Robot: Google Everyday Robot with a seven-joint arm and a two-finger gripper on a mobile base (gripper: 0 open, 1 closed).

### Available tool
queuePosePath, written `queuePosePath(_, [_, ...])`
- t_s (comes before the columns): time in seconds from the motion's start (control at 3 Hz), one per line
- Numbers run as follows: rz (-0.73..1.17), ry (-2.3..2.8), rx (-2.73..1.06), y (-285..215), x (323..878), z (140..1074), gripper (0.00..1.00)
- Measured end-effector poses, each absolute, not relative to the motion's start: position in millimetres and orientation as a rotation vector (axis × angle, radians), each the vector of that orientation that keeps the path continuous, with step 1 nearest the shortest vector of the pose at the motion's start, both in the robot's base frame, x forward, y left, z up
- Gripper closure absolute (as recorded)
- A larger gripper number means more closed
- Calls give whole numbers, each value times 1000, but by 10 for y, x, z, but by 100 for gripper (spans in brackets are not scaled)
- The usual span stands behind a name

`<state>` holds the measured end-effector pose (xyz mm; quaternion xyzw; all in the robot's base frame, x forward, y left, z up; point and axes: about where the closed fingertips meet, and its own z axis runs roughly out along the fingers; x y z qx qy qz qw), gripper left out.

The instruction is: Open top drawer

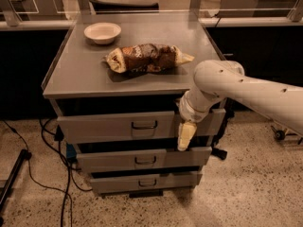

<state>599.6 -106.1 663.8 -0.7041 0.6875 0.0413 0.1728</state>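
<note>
The top drawer (104,126) is the widest grey front of the metal cabinet, with a small dark wire handle (144,125) at its centre. A dark gap shows between it and the cabinet top. My gripper (186,136) hangs down from the white arm (246,89) in front of the right part of that drawer front, to the right of the handle and a little lower, at the drawer's bottom edge. It holds nothing that I can see.
Two narrower grey drawers (137,161) sit below. On the cabinet top (80,74) lie a brown snack bag (147,58) and a white bowl (102,32). Black cables (52,141) trail on the speckled floor at the left. Counters stand behind.
</note>
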Motion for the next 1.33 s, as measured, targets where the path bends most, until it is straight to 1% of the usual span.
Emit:
queuePosePath(0.67, [138, 1964, -2006, -1056, 5973, 6596, 0])
queuePosePath(1.33, [212, 1997, -2040, -1063, 5897, 6488, 0])
